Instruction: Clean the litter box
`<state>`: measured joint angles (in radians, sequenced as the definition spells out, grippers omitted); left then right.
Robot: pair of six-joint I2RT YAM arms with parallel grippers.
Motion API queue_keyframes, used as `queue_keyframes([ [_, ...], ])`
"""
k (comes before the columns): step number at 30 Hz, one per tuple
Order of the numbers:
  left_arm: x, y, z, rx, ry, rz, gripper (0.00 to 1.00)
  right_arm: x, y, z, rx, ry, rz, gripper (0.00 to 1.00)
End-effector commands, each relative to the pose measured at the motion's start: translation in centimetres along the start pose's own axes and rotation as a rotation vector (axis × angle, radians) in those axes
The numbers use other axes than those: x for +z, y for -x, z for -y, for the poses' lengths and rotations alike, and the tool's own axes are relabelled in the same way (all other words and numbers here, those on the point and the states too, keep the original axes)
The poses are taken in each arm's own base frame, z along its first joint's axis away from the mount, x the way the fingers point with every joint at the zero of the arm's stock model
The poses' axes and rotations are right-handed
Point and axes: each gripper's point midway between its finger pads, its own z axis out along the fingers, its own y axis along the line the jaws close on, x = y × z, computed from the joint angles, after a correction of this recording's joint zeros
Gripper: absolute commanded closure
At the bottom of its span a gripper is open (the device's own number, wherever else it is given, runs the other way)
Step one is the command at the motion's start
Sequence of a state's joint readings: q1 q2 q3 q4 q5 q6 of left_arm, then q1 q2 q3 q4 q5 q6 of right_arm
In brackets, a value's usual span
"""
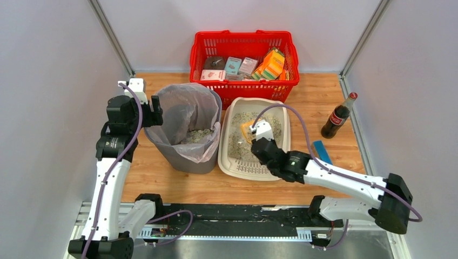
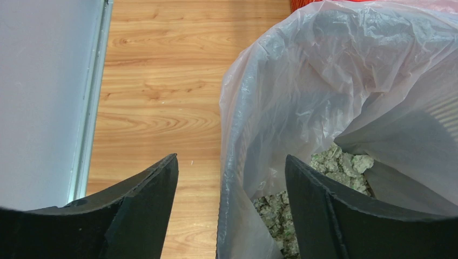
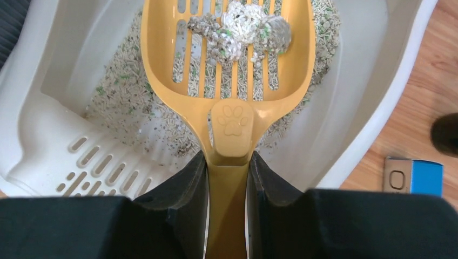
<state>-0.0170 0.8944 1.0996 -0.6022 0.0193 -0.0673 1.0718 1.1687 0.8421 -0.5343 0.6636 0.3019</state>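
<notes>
Step in hand: scooping waste. The right end effector [image 3: 228,167] is clamped on the handle of the yellow scoop [image 3: 227,70], jaws narrow and tight on both sides of it. The scoop sits low inside the litter box [image 1: 227,156] with a clump [image 3: 240,27] lying on its slots and loose granules below. The box is on the bench [image 1: 162,181], right of centre. It is just right of the grey bin [image 1: 186,156], with its far end close to the red basket [image 1: 243,48] and its grate end near. The left end effector [image 2: 231,167] is spread wide and holds nothing. It hangs at the bin's left rim with the bag [image 2: 324,65] edge between its fingers, not pinched. The bin already has granule clumps in the bottom. A bottle [image 1: 337,116] and a blue item [image 1: 322,152] lie right of the box, clear of the work. Next move, as I judge it: lift the scoop level so the clump doesn't roll off the front lip, maybe sift briefly over the box, swing left over the bag opening, then tip. The left arm could close on the rim to steady the bin. Main risk is spilling on the bench between box and bin.
</notes>
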Motion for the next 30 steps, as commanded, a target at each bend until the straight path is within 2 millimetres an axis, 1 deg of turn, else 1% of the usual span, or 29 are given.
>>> queue_keyframes([
  [1, -0.1, 0.9, 0.6, -0.017, -0.034, 0.030, 0.23, -1.6, 3.5, 0.2, 0.207, 0.153, 0.179, 1.00],
  [2, -0.2, 0.8, 0.5, -0.015, -0.031, 0.028, 0.28, -1.4, 4.0, -0.6, 0.239, 0.177, 0.198, 1.00],
  [3, -0.2, 0.8, 0.4, -0.011, -0.026, 0.031, 0.31, -1.0, 3.6, -1.1, 0.222, 0.169, 0.166, 1.00],
  [4, -0.3, 0.8, 0.3, -0.009, -0.020, 0.038, 0.33, 0.4, 0.7, -0.4, 0.133, 0.074, 0.043, 1.00],
  [5, -0.3, 0.7, 0.1, -0.009, -0.011, 0.036, 0.39, 0.6, -0.1, -0.1, 0.126, 0.023, -0.016, 1.00],
  [6, -0.3, 0.7, 0.1, -0.009, -0.008, 0.035, 0.41, 0.2, 1.1, 0.1, 0.126, -0.003, -0.011, 1.00],
  [7, -0.3, 0.7, 0.0, -0.009, -0.005, 0.036, 0.43, 0.2, 1.0, 0.4, 0.109, -0.025, -0.018, 1.00],
  [9, -0.4, 0.8, 0.2, -0.015, -0.014, 0.038, 0.47, -0.8, 2.7, 0.1, 0.126, 0.034, 0.049, 1.00],
  [10, -0.4, 0.8, 0.4, -0.015, -0.025, 0.041, 0.49, -1.0, 3.5, -0.8, 0.152, 0.101, 0.100, 1.00],
  [11, -0.3, 0.7, 0.5, -0.015, -0.029, 0.036, 0.54, -1.5, 4.3, -0.8, 0.170, 0.129, 0.147, 1.00],
  [12, -0.4, 0.7, 0.5, -0.013, -0.028, 0.037, 0.57, -1.3, 4.3, -1.0, 0.147, 0.141, 0.156, 1.00],
  [13, -0.4, 0.7, 0.4, -0.012, -0.026, 0.034, 0.60, -1.1, 3.8, -0.7, 0.121, 0.113, 0.130, 1.00],
  [14, -0.4, 0.7, 0.3, -0.010, -0.022, 0.038, 0.67, 0.1, 2.1, -0.7, 0.054, 0.064, 0.052, 1.00],
  [15, -0.4, 0.7, 0.3, -0.007, -0.017, 0.039, 0.70, 0.3, 1.5, -0.3, 0.039, 0.018, 0.004, 1.00],
  [16, -0.5, 0.8, 0.0, -0.008, -0.005, 0.044, 0.73, -0.2, 1.0, 1.5, -0.007, -0.076, -0.052, 1.00],
  [18, -0.5, 0.7, 0.0, -0.008, -0.003, 0.043, 0.80, -0.3, 1.0, 2.3, -0.045, -0.113, -0.065, 1.00],
  [19, -0.5, 0.7, 0.2, -0.007, -0.012, 0.042, 0.82, -0.5, 1.9, 2.5, -0.063, -0.107, -0.032, 1.00],
  [20, -0.4, 0.7, 0.3, -0.009, -0.017, 0.041, 0.86, -0.7, 2.3, 2.6, -0.052, -0.092, -0.011, 1.00],
  [21, -0.5, 0.8, 0.3, -0.009, -0.020, 0.045, 0.88, -1.2, 3.2, 2.5, -0.021, -0.052, 0.020, 1.00],
  [22, -0.5, 0.8, 0.3, -0.009, -0.022, 0.045, 0.90, -1.2, 3.9, 0.9, 0.014, 0.046, 0.045, 1.00],
  [23, -0.5, 0.7, 0.3, -0.009, -0.020, 0.044, 0.95, -0.8, 3.6, 0.2, 0.021, 0.078, 0.049, 1.00],
  [24, -0.5, 0.7, 0.3, -0.007, -0.019, 0.044, 0.98, -0.6, 3.6, -0.9, 0.029, 0.123, 0.051, 1.00],
  [25, -0.5, 0.7, 0.2, -0.007, -0.013, 0.044, 1.00, 0.4, 2.1, -1.8, -0.008, 0.128, -0.005, 1.00],
  [26, -0.5, 0.7, 0.2, -0.003, -0.012, 0.044, 1.00, 0.7, 2.1, -2.2, -0.029, 0.107, -0.036, 1.00],
  [27, -0.5, 0.6, 0.1, -0.001, -0.009, 0.042, 1.00, 1.0, 1.4, -1.8, -0.043, 0.055, -0.083, 1.00],
  [28, -0.4, 0.6, 0.0, -0.001, -0.003, 0.044, 1.00, 1.4, -0.3, -0.4, -0.092, -0.045, -0.163, 1.00],
  [30, -0.3, 0.5, -0.1, 0.000, 0.001, 0.038, 1.00, 1.2, 0.3, -0.2, -0.075, -0.049, -0.139, 1.00],
])
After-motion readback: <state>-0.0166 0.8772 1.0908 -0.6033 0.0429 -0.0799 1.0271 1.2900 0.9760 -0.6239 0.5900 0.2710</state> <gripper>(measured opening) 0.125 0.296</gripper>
